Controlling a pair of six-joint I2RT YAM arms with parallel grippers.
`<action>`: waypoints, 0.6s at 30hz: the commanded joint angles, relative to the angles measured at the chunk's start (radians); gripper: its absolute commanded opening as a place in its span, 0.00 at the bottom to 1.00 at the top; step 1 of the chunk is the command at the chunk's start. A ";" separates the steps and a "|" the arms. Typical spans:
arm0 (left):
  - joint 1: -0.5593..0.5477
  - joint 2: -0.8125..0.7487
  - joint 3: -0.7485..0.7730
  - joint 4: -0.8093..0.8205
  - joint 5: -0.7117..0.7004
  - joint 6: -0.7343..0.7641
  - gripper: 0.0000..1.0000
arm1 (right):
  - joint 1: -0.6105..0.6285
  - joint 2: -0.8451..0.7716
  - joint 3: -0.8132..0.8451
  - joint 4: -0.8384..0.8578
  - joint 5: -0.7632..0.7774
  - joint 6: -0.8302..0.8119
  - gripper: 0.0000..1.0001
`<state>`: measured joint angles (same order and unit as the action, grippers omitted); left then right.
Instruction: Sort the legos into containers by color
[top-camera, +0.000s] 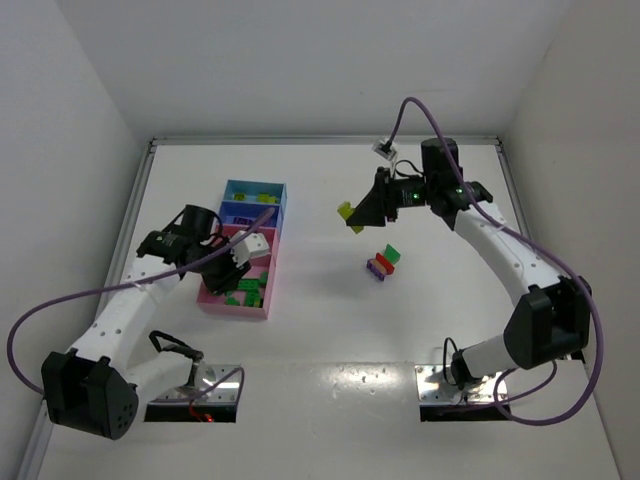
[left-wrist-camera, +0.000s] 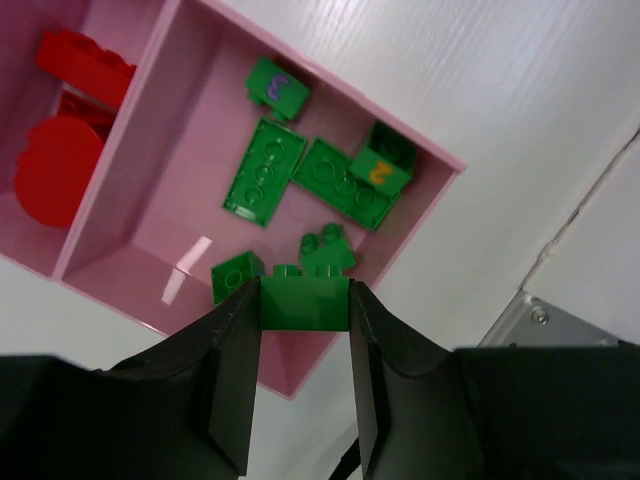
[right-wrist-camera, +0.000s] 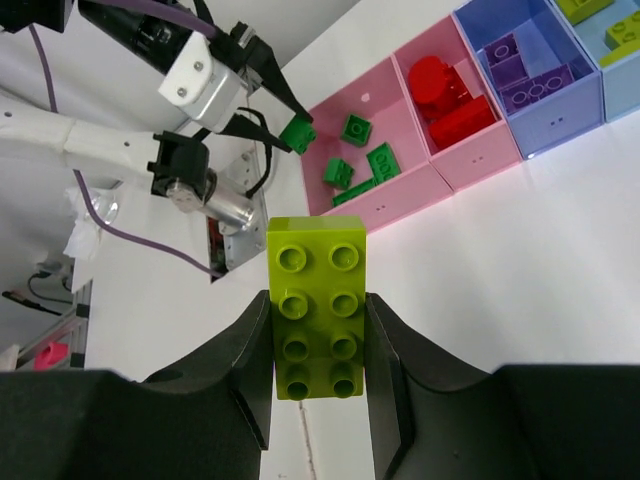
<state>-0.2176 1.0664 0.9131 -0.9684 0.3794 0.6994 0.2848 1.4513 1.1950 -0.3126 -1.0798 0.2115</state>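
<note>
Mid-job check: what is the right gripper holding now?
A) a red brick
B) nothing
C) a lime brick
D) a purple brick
C: the right gripper is shut on a lime brick; the green brick is in the left gripper.

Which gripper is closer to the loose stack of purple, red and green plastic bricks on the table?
Right. The right gripper hovers just beyond the stack; the left gripper is well off to the left, over the pink plastic tray compartment.
</note>
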 joint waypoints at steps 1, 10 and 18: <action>0.035 0.016 -0.009 -0.001 -0.011 0.077 0.28 | 0.005 0.023 0.055 0.010 -0.006 -0.038 0.10; 0.110 0.098 -0.020 0.077 0.064 0.048 0.66 | 0.014 0.064 0.084 0.001 0.014 -0.057 0.10; 0.311 0.001 0.112 0.239 0.519 -0.235 0.70 | 0.132 0.211 0.241 0.029 0.187 -0.069 0.10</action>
<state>0.0475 1.1389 0.9497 -0.8810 0.6399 0.6338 0.3534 1.6108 1.3464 -0.3386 -0.9775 0.1646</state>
